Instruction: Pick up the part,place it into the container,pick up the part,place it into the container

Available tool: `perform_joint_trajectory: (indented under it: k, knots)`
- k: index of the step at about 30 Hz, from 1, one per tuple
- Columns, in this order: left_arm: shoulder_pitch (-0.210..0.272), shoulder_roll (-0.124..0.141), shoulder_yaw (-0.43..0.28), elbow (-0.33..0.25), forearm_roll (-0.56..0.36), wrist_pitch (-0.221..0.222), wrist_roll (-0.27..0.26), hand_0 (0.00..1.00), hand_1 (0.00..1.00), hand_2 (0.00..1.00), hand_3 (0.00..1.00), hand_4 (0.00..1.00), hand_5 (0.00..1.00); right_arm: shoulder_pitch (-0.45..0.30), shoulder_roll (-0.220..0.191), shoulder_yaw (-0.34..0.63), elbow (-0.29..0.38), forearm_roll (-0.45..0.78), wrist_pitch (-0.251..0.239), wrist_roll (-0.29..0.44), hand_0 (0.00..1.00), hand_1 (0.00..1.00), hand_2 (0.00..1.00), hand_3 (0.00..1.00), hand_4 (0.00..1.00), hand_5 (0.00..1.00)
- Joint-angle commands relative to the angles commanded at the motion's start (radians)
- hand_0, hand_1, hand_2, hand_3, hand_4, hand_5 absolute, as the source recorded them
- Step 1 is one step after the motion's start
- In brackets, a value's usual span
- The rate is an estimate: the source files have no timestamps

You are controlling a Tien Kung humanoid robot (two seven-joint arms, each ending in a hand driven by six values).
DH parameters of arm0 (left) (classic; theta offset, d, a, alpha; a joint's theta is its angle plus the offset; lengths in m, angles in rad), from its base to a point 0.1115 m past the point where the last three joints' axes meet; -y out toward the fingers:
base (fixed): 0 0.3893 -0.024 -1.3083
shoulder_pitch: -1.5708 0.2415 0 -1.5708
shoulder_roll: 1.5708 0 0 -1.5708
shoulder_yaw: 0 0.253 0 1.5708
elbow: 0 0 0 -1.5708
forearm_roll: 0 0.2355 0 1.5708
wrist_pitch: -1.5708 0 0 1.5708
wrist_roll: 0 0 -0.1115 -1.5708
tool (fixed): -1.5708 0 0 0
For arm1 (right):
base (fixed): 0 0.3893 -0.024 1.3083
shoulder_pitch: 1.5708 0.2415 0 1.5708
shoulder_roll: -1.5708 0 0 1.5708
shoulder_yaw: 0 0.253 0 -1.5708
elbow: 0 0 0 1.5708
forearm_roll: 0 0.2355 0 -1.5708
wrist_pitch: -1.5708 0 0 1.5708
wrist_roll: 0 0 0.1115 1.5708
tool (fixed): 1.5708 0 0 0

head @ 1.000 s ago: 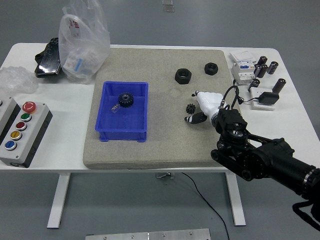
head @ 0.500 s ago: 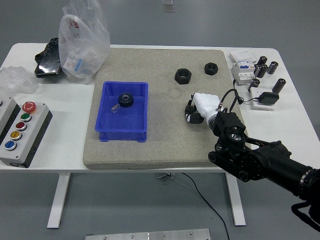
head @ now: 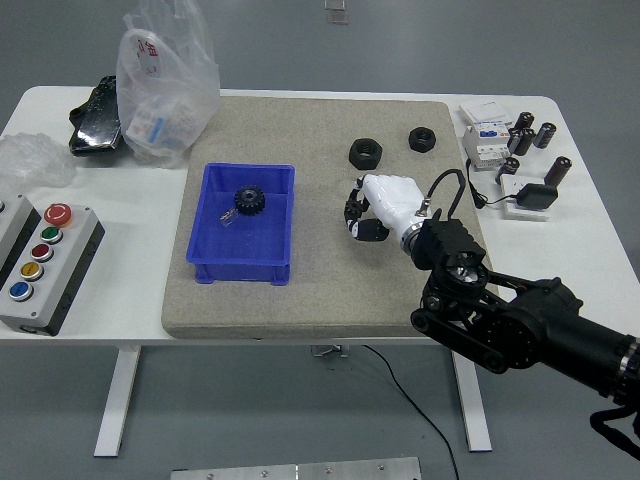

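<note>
— Head view: your right hand [head: 372,208] is over the mat, fingers curled around what seems a small black gear; one gear [head: 249,201] already lies in the blue bin [head: 240,262].
— Risks?
— A shallow pinch (the gear's mostly hidden) could slip before reaching the bin, or clip its near wall.

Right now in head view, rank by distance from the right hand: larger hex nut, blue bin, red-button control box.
From the right hand:
1. Larger hex nut, just beyond the hand on the mat.
2. Blue bin, mid-mat, to the left.
3. Control box, table's left edge.
</note>
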Motion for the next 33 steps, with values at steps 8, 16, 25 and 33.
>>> perform_joint_trajectory:
  k: [8, 16, 25, 33]
  knots:
    - [0.0, 0.0, 0.001, 0.0, 0.0, 0.0, 0.002, 0.667, 0.622, 0.586, 0.64, 0.759, 0.369, 0.025, 0.038, -0.098, 0.157, -0.045, 0.014, 0.021, 0.371, 0.573, 0.609, 0.636, 0.312, 0.278]
    - [0.003, 0.0, 0.003, 0.0, -0.002, 0.0, 0.003, 0.667, 0.622, 0.586, 0.64, 0.759, 0.369, 0.036, 0.057, -0.104, 0.16, -0.074, -0.023, 0.021, 0.394, 0.659, 0.693, 0.704, 0.396, 0.265]
    - [0.0, 0.001, 0.004, 0.0, -0.001, -0.001, 0.002, 0.667, 0.622, 0.586, 0.64, 0.759, 0.369, 0.035, 0.059, -0.11, 0.156, -0.076, -0.003, 0.004, 0.415, 0.702, 0.763, 0.74, 0.447, 0.253]
    - [0.001, 0.001, 0.0, 0.0, 0.004, -0.001, 0.001, 0.667, 0.622, 0.586, 0.64, 0.761, 0.37, 0.011, 0.046, -0.063, 0.163, -0.05, -0.02, 0.021, 0.422, 0.703, 0.775, 0.75, 0.499, 0.256]
